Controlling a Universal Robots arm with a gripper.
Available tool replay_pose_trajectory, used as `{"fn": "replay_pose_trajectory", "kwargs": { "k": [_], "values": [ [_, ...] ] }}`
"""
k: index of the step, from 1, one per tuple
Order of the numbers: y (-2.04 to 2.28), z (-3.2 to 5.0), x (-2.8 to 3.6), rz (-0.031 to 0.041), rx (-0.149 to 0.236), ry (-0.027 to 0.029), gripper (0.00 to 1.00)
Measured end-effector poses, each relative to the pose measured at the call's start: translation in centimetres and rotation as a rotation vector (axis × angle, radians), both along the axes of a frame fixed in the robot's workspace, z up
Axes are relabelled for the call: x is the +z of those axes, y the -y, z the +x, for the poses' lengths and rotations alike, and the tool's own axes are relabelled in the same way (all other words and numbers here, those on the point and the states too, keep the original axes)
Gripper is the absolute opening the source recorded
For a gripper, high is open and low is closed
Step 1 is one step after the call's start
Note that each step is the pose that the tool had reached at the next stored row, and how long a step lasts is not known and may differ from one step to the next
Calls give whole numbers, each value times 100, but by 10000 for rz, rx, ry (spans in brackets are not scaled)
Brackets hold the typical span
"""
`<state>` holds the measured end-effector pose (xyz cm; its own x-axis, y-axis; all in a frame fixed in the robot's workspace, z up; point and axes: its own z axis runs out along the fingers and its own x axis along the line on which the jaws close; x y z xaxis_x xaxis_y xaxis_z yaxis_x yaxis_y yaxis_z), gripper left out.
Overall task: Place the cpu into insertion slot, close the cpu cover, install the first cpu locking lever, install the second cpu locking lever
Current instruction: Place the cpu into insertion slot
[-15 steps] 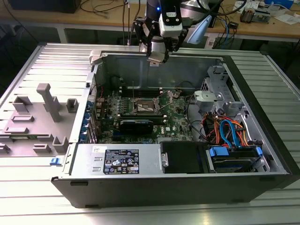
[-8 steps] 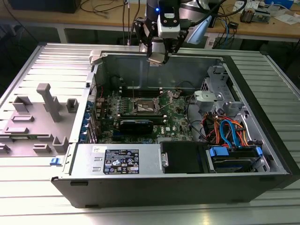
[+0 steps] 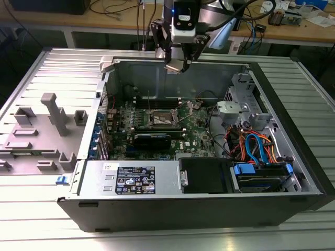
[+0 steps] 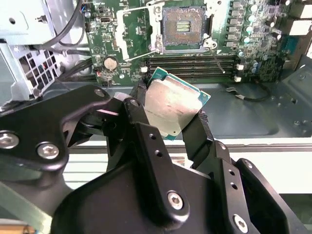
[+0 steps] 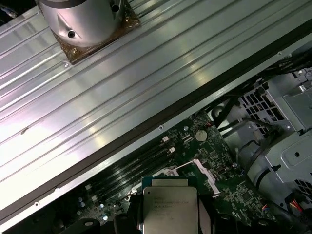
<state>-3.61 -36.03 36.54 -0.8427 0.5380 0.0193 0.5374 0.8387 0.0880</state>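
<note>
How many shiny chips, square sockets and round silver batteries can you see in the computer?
cpu: 1, held in the gripper
insertion slot: 1, with no chip in it
round battery: 1
Total: 3

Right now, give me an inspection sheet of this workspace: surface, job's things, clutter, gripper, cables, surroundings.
Surface: ribbed metal table carrying an open computer case.
Job's things: cpu held in the air, metal top showing in both wrist views; slot uncovered and empty on the green board.
Clutter: grey fixture blocks on the table at the exterior view's left; black card in the case beside the slot.
Gripper: gripper above the case's far wall, shut on the cpu.
Cables: orange and blue bundle inside the case at the exterior view's right.
Surroundings: workbench behind, with loose wires.
</note>
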Motion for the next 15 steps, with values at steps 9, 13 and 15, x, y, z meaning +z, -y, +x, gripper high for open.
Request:
{"fn": "replay_pose_trajectory", "kwargs": {
  "k": [9,13,15],
  "values": [
    [0,0,-1,0,-976,-3,54],
    [0,0,-5,0,-1553,-2,54],
    [0,0,-6,0,-1840,-3,54]
  ]
}}
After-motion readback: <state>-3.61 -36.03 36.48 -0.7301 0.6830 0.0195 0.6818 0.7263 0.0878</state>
